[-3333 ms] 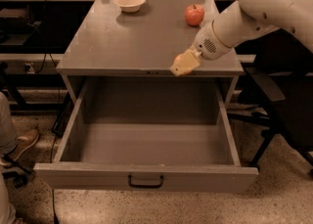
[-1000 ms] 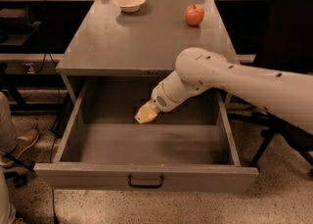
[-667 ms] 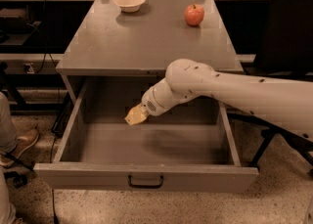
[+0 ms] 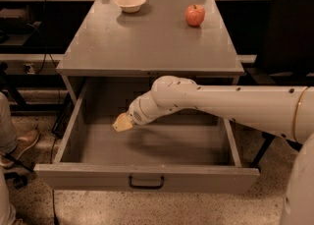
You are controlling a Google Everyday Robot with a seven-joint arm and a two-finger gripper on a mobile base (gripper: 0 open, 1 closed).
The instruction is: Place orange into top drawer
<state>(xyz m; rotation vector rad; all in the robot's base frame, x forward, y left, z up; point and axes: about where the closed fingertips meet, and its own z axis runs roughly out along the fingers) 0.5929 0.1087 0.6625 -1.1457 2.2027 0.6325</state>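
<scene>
The top drawer (image 4: 147, 176) is pulled fully out below the grey tabletop (image 4: 147, 42), with its black bar handle (image 4: 146, 183) at the front centre. My gripper (image 4: 122, 122) is inside the open drawer, at its left-middle, just above the drawer floor (image 4: 167, 145). Its tip is a pale yellow lump. I cannot make out the orange as a separate thing; it may be hidden in the gripper. My white arm (image 4: 221, 103) reaches in from the right over the drawer's right side.
A red apple (image 4: 195, 15) sits at the tabletop's far right and a white bowl (image 4: 130, 2) at its far left. A black chair (image 4: 289, 37) stands to the right. A person's shoe (image 4: 19, 145) is on the floor at the left.
My gripper has moved from the tabletop's front right edge down into the drawer and then leftward across it, with the arm stretching further in.
</scene>
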